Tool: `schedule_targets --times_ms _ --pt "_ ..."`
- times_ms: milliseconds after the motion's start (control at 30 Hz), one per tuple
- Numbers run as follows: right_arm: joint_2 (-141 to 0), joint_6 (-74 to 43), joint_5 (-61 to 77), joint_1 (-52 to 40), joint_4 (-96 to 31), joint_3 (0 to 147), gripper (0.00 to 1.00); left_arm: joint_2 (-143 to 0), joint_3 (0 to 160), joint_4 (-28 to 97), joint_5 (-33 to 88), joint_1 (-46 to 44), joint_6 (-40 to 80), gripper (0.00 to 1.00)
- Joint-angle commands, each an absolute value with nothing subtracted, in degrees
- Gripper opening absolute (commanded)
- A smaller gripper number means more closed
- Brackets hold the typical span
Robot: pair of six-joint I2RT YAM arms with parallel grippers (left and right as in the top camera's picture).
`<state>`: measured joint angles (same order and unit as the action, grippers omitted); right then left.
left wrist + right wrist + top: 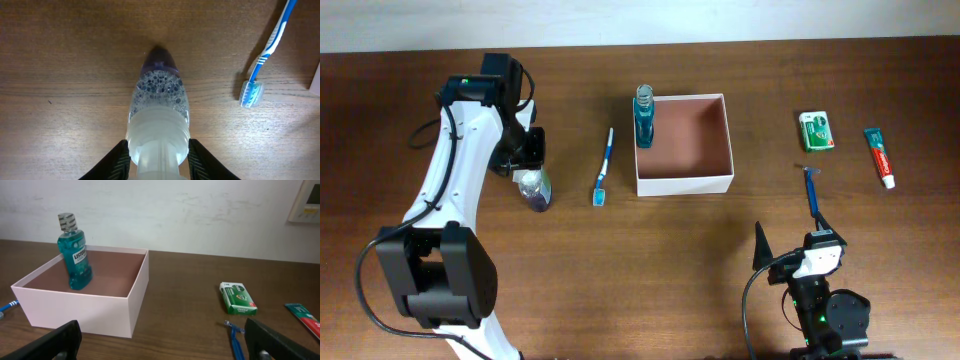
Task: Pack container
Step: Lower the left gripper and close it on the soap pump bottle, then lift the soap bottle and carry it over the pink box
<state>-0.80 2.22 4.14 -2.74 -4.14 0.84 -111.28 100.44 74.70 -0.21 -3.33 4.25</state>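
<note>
The container (685,184), a white square box with a pinkish-brown inside, sits at the table's middle back. A blue mouthwash bottle (644,120) stands upright in its left corner, also visible in the right wrist view as the mouthwash bottle (75,255) inside the container (85,305). My left gripper (159,162) is closing on a clear bottle (159,95) with bubbly liquid and a purple far end. From overhead that clear bottle (533,188) lies just below the left gripper (530,160). My right gripper (792,240) stands open and empty near the front edge; in its own view the right gripper (165,350) holds nothing.
A blue and white toothbrush (604,168) lies between the clear bottle and the container. Right of the container lie a green packet (816,131), a toothpaste tube (880,157) and a blue razor (812,190), the razor just ahead of my right gripper.
</note>
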Motion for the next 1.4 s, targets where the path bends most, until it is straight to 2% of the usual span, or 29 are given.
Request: schedule_targets --times_ms 0,200,333,767,933,1233,1367 --pt "-0.25 2.57 4.64 -3.05 -4.01 0.32 0.99 -111.61 101.19 75.26 -0.19 -2.92 4.21 0.39" --pt "-0.25 2.57 4.64 -3.05 -4.01 0.32 0.99 -111.61 101.21 75.46 -0.19 -2.92 4.21 0.32" --pt "-0.25 2.57 4.64 -3.05 -4.01 0.32 0.99 -111.61 101.93 76.01 -0.19 -2.94 4.21 0.09" --pt "-0.25 2.57 4.64 -3.05 -4.01 0.32 0.99 -111.61 111.15 80.09 1.1 -2.98 4.23 0.09" --pt "-0.25 2.57 4.64 -3.05 -4.01 0.32 0.99 -111.61 115.57 79.64 7.25 -3.11 4.23 0.09" --pt "-0.25 2.57 4.64 -3.03 -4.01 0.32 0.99 -111.61 132.81 78.26 8.54 -7.51 8.99 0.09" --pt "-0.25 2.57 4.64 -3.03 -4.01 0.32 0.99 -111.61 141.51 77.76 3.92 -11.18 12.64 0.08"
